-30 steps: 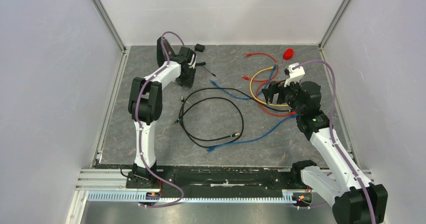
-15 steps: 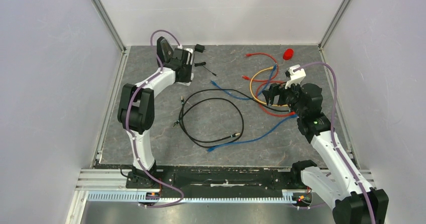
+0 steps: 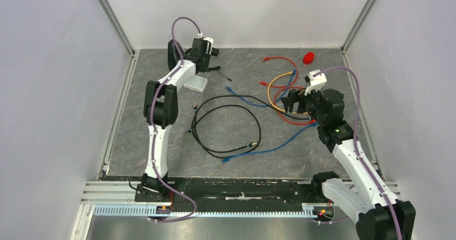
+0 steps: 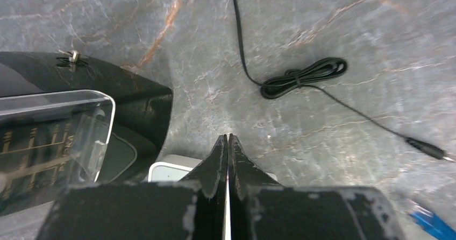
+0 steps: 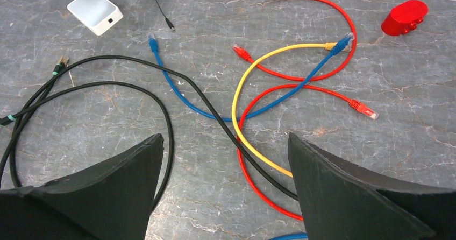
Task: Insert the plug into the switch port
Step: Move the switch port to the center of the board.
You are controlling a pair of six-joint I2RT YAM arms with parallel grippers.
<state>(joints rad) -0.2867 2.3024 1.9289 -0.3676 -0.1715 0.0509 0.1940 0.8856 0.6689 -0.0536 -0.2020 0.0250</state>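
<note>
The switch is a small pale box lying flat at the back left, and a port shows in its side. Most of it lies in plain view on the near side of my left gripper, which is shut on nothing. That gripper hovers just beyond the box. Several network cables lie loose, each ending in a plug. A blue plug is the closest to the box. My right gripper is open above the yellow, red and black cables, holding nothing.
A black wedge-shaped device with a clear cover stands left of the box. A thin black lead with a coiled bundle and a barrel tip lies beyond it. A red block sits at the far right. Black cable loops cover mid-table.
My left gripper has closed on nothing and moved away from the near side toward the back wall, uncovering the pale box. The right arm has not moved.
</note>
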